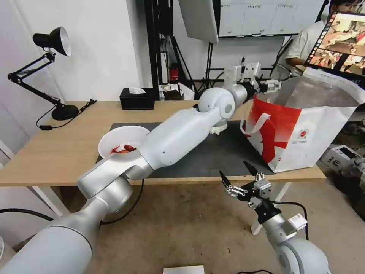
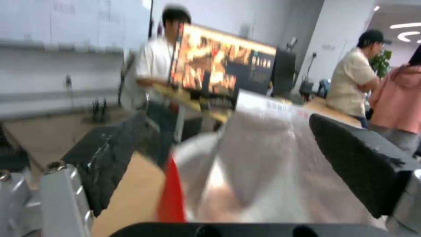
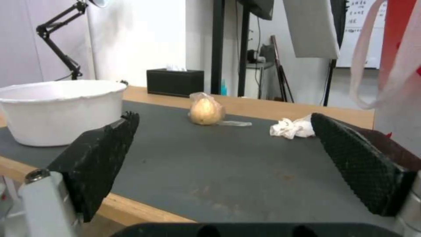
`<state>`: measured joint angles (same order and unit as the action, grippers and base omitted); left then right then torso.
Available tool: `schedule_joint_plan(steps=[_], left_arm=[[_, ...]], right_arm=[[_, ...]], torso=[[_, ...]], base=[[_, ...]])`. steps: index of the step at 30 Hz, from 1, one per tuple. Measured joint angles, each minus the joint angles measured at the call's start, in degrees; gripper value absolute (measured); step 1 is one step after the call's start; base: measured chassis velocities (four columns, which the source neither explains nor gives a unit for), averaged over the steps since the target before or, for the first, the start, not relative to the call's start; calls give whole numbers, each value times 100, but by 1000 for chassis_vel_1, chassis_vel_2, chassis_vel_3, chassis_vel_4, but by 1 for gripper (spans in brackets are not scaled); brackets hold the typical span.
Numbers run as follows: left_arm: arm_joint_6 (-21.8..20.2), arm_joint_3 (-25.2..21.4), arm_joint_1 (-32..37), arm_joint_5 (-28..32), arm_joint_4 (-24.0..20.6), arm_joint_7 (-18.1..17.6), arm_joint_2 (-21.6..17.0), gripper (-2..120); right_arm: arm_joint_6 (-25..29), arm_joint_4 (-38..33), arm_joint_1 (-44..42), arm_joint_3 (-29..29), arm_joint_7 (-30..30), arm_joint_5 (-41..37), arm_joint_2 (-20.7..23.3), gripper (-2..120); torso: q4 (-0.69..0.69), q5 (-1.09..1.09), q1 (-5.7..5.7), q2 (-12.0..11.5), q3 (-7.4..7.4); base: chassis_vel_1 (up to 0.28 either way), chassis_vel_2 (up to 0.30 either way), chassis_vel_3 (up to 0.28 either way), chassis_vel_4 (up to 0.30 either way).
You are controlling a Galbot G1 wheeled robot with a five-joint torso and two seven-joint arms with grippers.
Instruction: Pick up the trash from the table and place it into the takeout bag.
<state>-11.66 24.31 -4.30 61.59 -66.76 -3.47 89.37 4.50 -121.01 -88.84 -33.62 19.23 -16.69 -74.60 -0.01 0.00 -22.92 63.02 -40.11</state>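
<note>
The white bowl [image 1: 122, 141] holding red crayfish shells sits at the left end of the dark mat [image 1: 213, 158] on the table [image 1: 53, 156]. My left arm reaches across the mat, and the left gripper [image 1: 272, 86] hangs open and empty at the rim of the takeout bag [image 1: 304, 129]; its silver lining [image 2: 272, 164] lies just beyond the left gripper [image 2: 228, 148]. The right gripper [image 1: 239, 178] is open just in front of the table's front edge. Past the right gripper [image 3: 228, 154] I see the bowl [image 3: 61, 108], a wrapped beige lump [image 3: 206, 111] and a crumpled tissue [image 3: 291, 127] beside the bag [image 3: 401, 69].
A black tissue box [image 1: 137, 99] stands at the table's back edge and a black desk lamp [image 1: 57, 76] at its left end. The bag takes up the table's right end. A monitor and people are behind the table.
</note>
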Motion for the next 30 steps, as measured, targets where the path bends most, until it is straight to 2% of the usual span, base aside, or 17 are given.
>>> schedule_joint_plan(steps=[1,4,5,8,9,12,17,18,23,26,27,29,30], left_arm=[[152,-35,30,-258,-35,159,-100,100],[360,-85,126,-598,-154,319,-297,100],[360,-85,126,-598,-154,319,-297,100],[788,-255,408,-1054,-373,340,-595,100],[788,-255,408,-1054,-373,340,-595,100],[1155,-474,761,-1643,-629,162,-929,100],[1384,-691,1032,-1949,-861,-4,-1183,100],[1480,-823,1225,-2074,-1023,-72,-1366,100],[1624,-1048,1589,-2210,-1351,-95,-1705,100],[1742,-1475,2254,-2426,-1872,-98,-2173,100],[1742,-1475,2254,-2426,-1872,-98,-2173,100],[1751,-1906,2812,-2500,-2209,-98,-2395,100],[1751,-1906,2812,-2500,-2209,-98,-2395,100]], right_arm=[[0,1,12,-17,0,-22,4,100],[0,1,20,-73,0,-88,14,100],[0,1,20,-73,0,-88,14,100],[0,20,84,-134,-28,-122,50,100],[0,20,84,-134,-28,-122,50,100],[7,54,162,-145,-85,-144,112,100],[22,88,205,-157,-156,-162,178,100],[31,106,228,-165,-192,-174,212,100],[47,109,251,-175,-242,-187,237,100],[76,109,264,-188,-282,-205,271,100],[76,109,264,-188,-282,-205,271,100],[114,113,284,-208,-304,-206,311,100],[114,113,284,-208,-304,-206,311,100]], torso=[[0,0,0,0,0],[2,-1,0,1,-1],[2,-1,0,1,-1],[0,-1,0,1,0],[0,-1,0,1,0],[2,-2,0,0,-1],[3,-2,0,1,0],[1,-2,0,1,0],[0,-2,-1,0,0],[1,0,0,1,0],[1,0,0,1,0],[0,-2,0,1,0],[0,-2,0,1,0]], base=[[0,0,0,0],[0,0,0,0],[0,0,0,0],[0,0,0,0],[0,0,0,0],[0,0,0,0],[0,0,0,0],[0,0,0,0],[0,0,0,0],[0,0,0,0],[0,0,0,0],[0,0,0,0],[0,0,0,0]])
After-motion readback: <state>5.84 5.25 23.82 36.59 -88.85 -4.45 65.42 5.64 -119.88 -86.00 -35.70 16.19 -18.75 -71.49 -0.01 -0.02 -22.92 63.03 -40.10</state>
